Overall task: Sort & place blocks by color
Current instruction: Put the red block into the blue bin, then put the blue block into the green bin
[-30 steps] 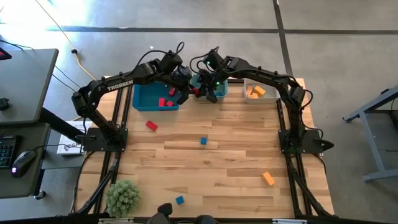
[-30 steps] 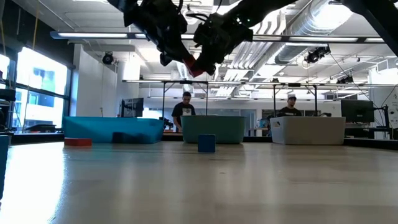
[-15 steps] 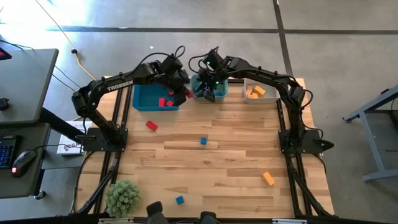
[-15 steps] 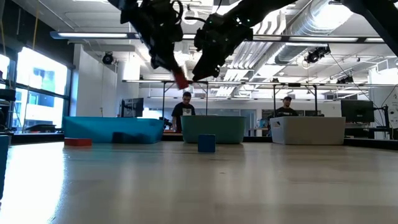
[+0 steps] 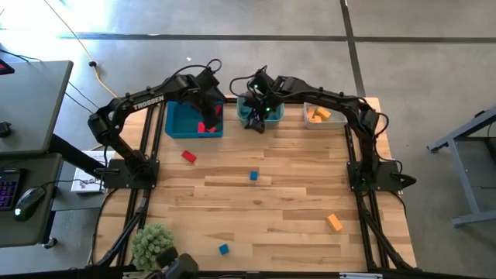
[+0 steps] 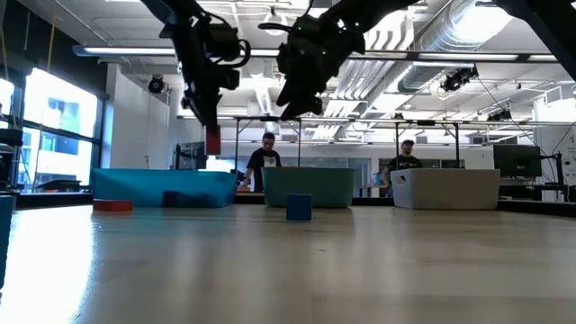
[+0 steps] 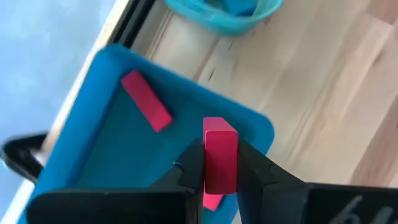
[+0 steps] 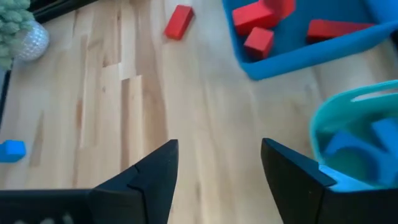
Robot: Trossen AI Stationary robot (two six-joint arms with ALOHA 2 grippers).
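My left gripper point(image 5: 208, 116) hangs over the blue bin point(image 5: 182, 122), shut on a red block point(image 6: 212, 140). That bin holds more red blocks point(image 8: 255, 28). My right gripper point(image 8: 217, 168) stands open above the teal bin point(image 5: 271, 115), which holds blue blocks point(image 8: 348, 146); nothing is between its fingers. On the table lie a red block point(image 5: 188, 156), a blue block point(image 5: 253, 176), an orange block point(image 5: 334, 222) and another blue block point(image 5: 223, 249). Orange blocks point(image 5: 317, 115) lie in the white-grey bin point(image 5: 335, 122). My left gripper pinches the red block's two opposite long sides point(image 7: 219, 177) between its two fingers. The fingers come steeply from above. The block stands upright, its lower end point(image 6: 212, 148) sticking out below the fingertips, lifted clear above the blue bin.
The three bins stand in a row along the table's far edge. A small potted plant point(image 5: 153, 244) sits at the near left corner. Bare wood lies across the table's middle. People stand in the room beyond the far edge in the low view.
My right gripper has opened and let go of the red block, staying over the teal bin. My left gripper, still shut on that block, has carried it toward the table's left to above the blue bin and tipped downward; the block now hangs upright.
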